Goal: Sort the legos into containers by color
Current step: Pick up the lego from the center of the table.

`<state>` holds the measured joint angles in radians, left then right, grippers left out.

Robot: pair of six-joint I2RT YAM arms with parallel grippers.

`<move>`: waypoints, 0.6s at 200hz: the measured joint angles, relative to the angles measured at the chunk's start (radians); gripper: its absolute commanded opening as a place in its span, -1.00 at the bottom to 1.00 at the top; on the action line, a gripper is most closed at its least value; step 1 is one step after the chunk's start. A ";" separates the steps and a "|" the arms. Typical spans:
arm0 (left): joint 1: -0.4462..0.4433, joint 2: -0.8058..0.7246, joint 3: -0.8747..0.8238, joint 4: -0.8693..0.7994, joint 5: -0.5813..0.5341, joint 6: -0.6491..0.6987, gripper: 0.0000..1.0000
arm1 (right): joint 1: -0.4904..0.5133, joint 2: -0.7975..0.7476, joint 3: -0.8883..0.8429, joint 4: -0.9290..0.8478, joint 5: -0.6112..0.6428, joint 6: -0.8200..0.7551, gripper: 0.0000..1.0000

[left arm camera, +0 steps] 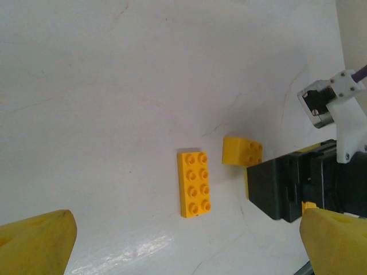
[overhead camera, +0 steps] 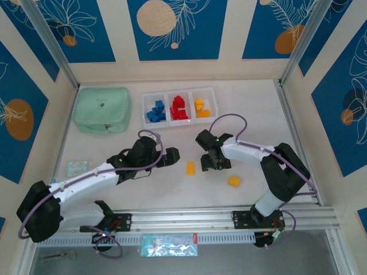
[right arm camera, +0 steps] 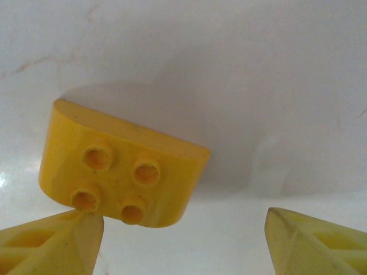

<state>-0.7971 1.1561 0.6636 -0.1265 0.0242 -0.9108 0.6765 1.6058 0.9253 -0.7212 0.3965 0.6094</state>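
Far left on the bench (overhead camera: 258, 114) lies a green pouch (overhead camera: 102, 109), out of the job. Just right of it stand the bins (overhead camera: 189, 94), already sorted by color: blue bricks (overhead camera: 156, 112) in the left one, red bricks (overhead camera: 179, 107) in the middle, yellow bricks (overhead camera: 200, 107) in the right. To my eye the task is nearly done.

Nearer, the left hand (overhead camera: 170, 156) hangs well above the bench with its fingers (left arm camera: 34, 240) spread wide and nothing between them. It seems to be waiting, or lining up on the long brick (left arm camera: 194, 184), a yellow one lying flat and studs up just ahead of it.

Right of that, the right hand (overhead camera: 213, 165) is down at the bench, fingers apart and gripping nothing. A small brick (right arm camera: 120, 172), yellow with four studs, sits tipped just beyond its fingertips, touching or nearly touching one of them. I take this as a reach to pick it up, but the brick is off to one side, so the hand needs to shift over before closing.

Further right and nearer lies a last brick (overhead camera: 234, 181), also yellow. All three should go in the right bin.
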 measured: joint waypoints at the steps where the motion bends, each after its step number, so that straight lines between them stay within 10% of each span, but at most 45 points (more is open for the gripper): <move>1: 0.000 0.000 0.000 0.000 0.000 0.000 0.99 | -0.001 0.001 0.001 0.000 0.000 -0.001 0.46; 120: 0.000 -0.003 0.002 -0.016 -0.019 0.010 0.99 | -0.133 0.115 0.089 0.099 -0.040 -0.116 -0.16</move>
<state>-0.7971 1.1530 0.6655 -0.1425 0.0051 -0.9005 0.5438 1.7210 1.0138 -0.6224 0.3569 0.4931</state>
